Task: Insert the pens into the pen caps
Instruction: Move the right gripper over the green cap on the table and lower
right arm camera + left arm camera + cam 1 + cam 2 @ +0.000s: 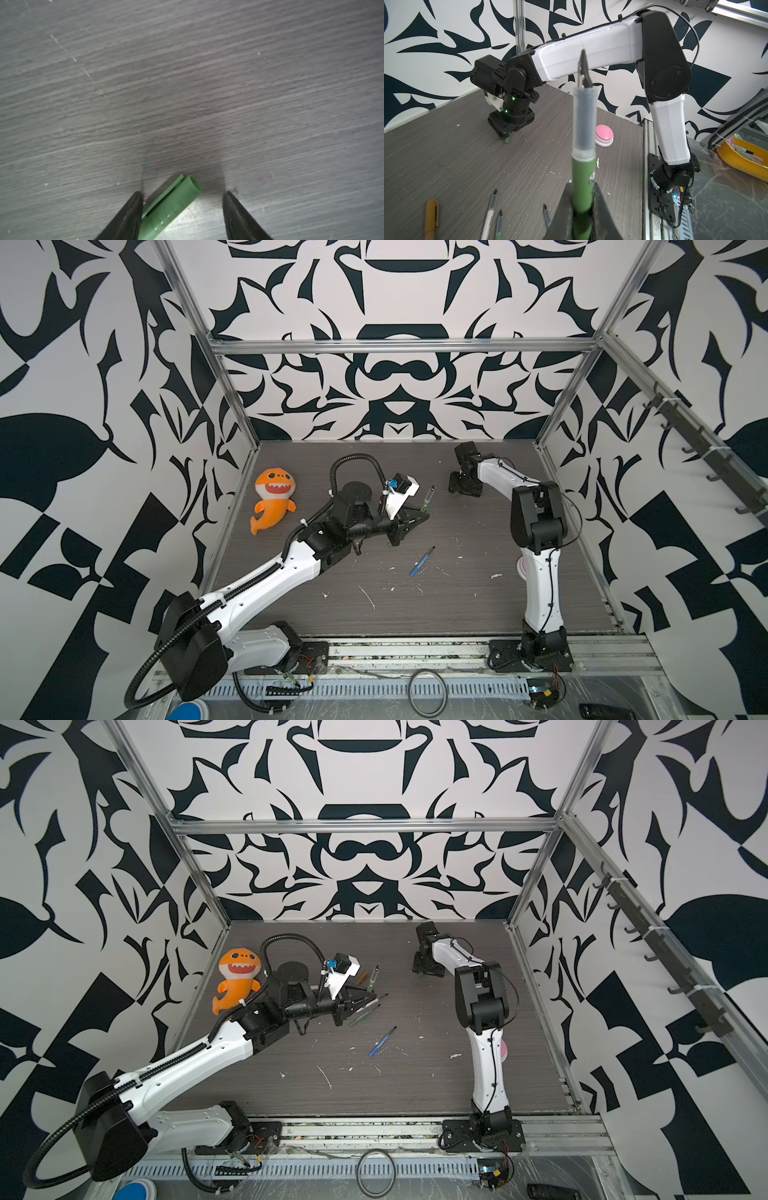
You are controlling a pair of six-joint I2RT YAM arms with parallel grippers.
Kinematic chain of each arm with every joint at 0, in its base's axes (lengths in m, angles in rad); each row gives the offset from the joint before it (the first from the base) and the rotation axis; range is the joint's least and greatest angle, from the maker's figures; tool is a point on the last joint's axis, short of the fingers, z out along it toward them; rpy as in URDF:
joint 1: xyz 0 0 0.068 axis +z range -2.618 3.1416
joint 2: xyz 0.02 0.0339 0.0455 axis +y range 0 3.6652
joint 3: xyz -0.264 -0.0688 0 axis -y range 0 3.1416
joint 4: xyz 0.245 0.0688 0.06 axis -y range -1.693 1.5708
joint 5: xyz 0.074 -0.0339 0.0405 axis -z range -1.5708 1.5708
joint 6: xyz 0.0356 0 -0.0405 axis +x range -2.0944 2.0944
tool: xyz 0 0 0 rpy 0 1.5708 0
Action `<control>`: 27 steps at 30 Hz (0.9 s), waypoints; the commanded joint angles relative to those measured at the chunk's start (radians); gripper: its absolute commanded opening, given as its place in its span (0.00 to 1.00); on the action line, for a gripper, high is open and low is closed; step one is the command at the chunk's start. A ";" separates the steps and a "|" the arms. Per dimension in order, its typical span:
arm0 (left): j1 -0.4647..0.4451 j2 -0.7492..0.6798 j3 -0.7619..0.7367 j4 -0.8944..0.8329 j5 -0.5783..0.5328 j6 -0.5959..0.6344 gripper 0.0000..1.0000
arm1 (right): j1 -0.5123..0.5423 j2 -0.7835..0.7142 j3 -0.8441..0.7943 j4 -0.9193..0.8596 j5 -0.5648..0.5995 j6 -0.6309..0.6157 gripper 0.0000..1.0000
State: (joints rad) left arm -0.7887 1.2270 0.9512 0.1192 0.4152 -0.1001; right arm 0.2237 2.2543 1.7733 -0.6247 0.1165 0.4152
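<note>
Grey woodgrain table [478, 605], scuffed white; black-and-white patterned walls [399, 294]. Left gripper [581, 187] clamped on green pen [582, 166]. Right gripper [182, 193] spread, green cap [174, 205] between jaws, lower centre.

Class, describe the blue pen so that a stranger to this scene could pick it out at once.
Start at the grey wood-grain table. Near its middle, apart from the other pens bunched farther back, one pen lies alone. That blue pen is the only one with a blue barrel, uncapped, dark tip pointing back and right.
</note>
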 commanded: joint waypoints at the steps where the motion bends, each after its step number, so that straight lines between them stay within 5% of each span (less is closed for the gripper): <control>1: -0.004 -0.004 0.020 -0.010 0.013 0.003 0.08 | 0.002 -0.072 -0.043 -0.005 0.005 -0.018 0.64; 13: -0.012 0.005 0.021 -0.012 0.015 0.002 0.08 | -0.056 -0.139 -0.167 0.019 -0.036 -0.053 0.57; 27: -0.017 0.005 0.021 -0.019 0.007 0.011 0.08 | -0.090 -0.010 0.052 -0.064 -0.051 -0.070 0.52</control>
State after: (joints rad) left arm -0.8001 1.2282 0.9512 0.1074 0.4149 -0.0998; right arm 0.1345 2.2364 1.7638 -0.6353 0.0597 0.3588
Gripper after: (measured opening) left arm 0.142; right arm 0.525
